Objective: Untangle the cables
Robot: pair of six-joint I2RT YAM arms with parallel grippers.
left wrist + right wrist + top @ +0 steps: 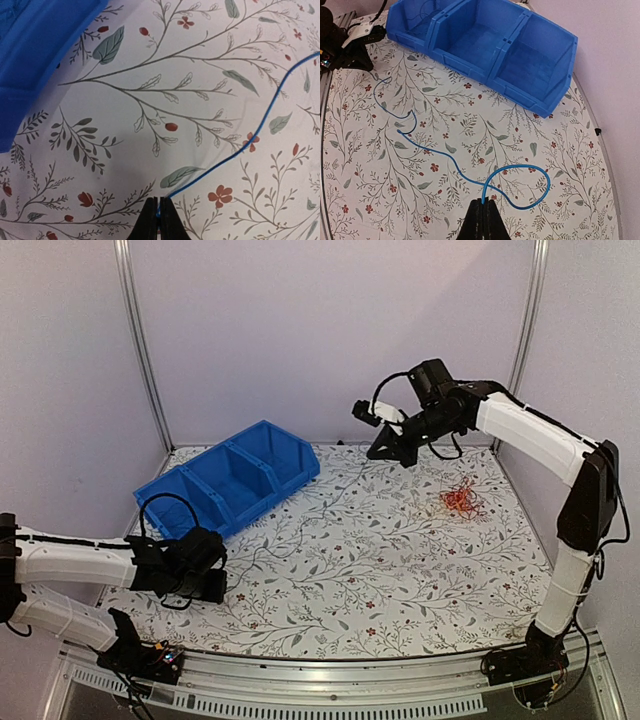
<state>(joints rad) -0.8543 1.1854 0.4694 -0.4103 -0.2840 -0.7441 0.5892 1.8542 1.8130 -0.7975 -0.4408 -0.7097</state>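
Note:
A thin blue cable (549,183) lies stretched across the flowered table between both grippers, with one open loop near the right gripper. My left gripper (160,210) is shut on one end of it (237,153), low over the table beside the blue bin (35,60). In the top view it is at the near left (210,585). My right gripper (483,207) is shut on the other end and held high at the back (385,448). A small red-orange cable bundle (460,501) lies on the table at the right, apart from both grippers.
The blue three-compartment bin (255,510) stands at the back left; it also shows in the right wrist view (520,95). The table ends at a metal rail (330,680) at the near edge. Walls close in the back and sides.

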